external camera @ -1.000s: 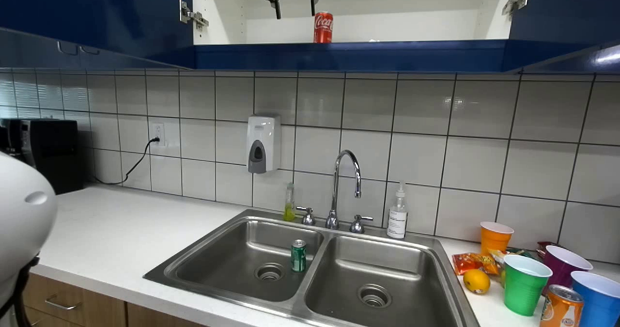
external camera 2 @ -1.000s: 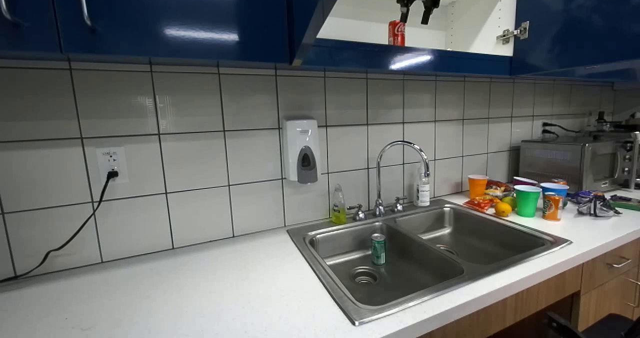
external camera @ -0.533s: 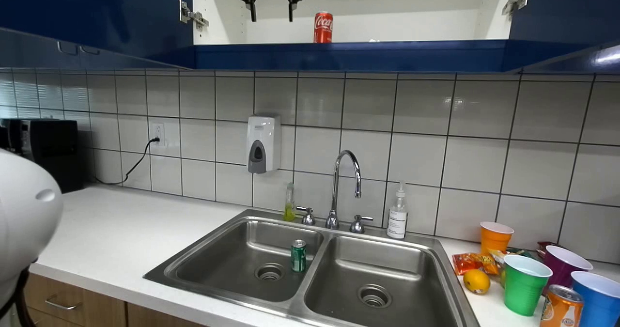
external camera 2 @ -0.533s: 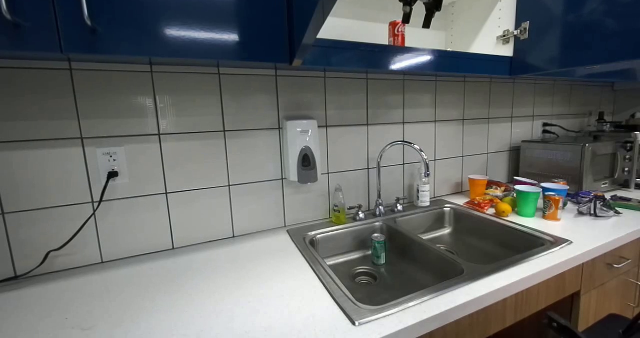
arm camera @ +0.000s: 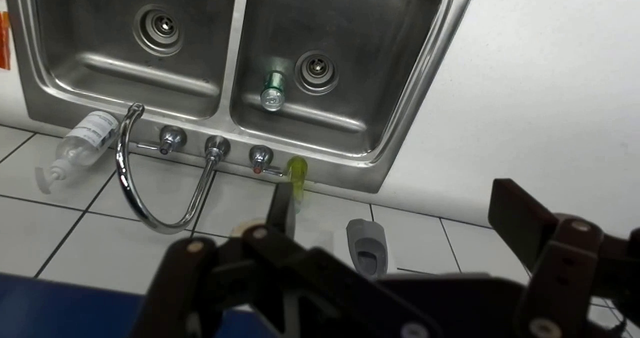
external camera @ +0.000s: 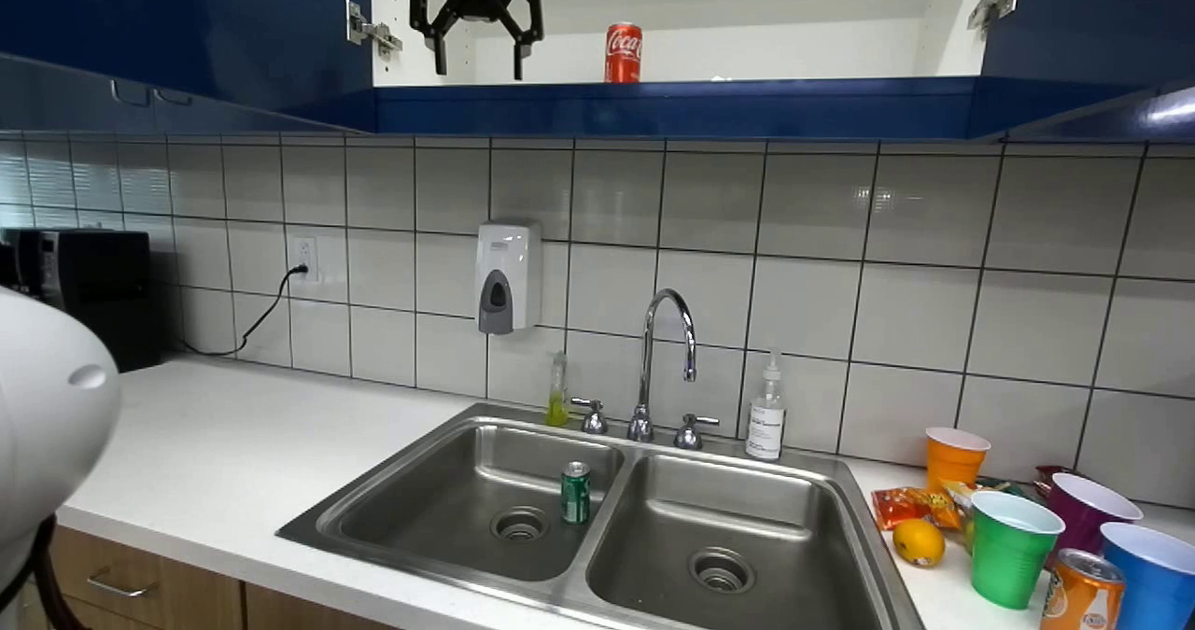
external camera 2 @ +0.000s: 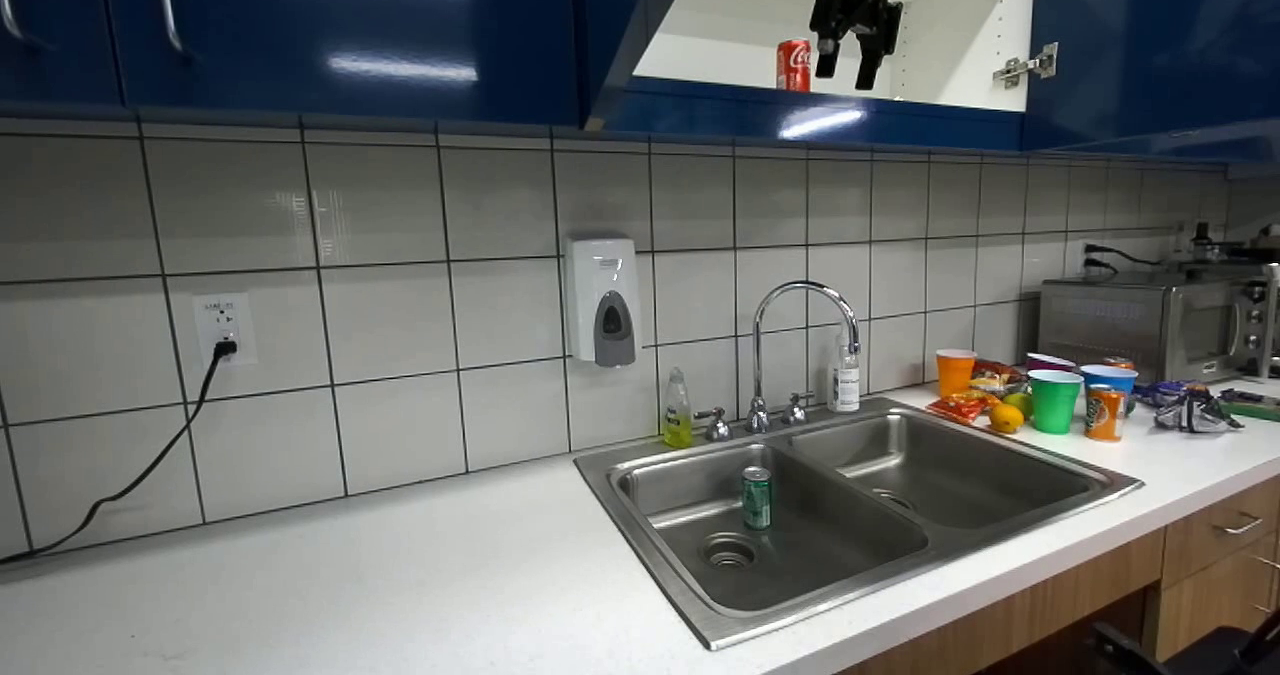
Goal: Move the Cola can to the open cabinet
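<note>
Since the Cola can (external camera: pixel 623 52) stands in the open cabinet (external camera: pixel 794 42), 3 o'clock of the empty, spread jaws in an exterior view, I'd call it placed. Risk: stray swing that way could knock it down to the sink (external camera: pixel 605 518).

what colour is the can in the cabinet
The can is red, marked in white; clearest in an exterior view.

White glare streaks on a glossy blue door (external camera 2: pixel 340 33)
</note>
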`<action>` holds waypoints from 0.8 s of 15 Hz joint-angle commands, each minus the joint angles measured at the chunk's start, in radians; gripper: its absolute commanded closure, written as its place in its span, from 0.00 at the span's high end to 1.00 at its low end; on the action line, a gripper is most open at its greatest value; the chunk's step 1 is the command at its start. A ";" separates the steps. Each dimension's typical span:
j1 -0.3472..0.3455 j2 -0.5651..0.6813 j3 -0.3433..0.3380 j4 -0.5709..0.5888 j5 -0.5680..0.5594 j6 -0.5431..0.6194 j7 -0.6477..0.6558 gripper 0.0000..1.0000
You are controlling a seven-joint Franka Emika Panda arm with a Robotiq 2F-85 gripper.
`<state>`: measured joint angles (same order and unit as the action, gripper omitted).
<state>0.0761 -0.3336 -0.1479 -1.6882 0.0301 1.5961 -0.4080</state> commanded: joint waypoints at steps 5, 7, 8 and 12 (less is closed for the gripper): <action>-0.018 -0.160 0.049 -0.292 -0.008 0.110 0.024 1.00; -0.016 -0.184 0.053 -0.353 -0.008 0.135 0.029 1.00; -0.016 -0.193 0.056 -0.379 -0.012 0.142 0.029 1.00; -0.012 -0.229 0.059 -0.474 -0.007 0.165 0.031 1.00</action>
<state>0.0761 -0.5082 -0.1098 -2.0805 0.0302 1.7269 -0.3983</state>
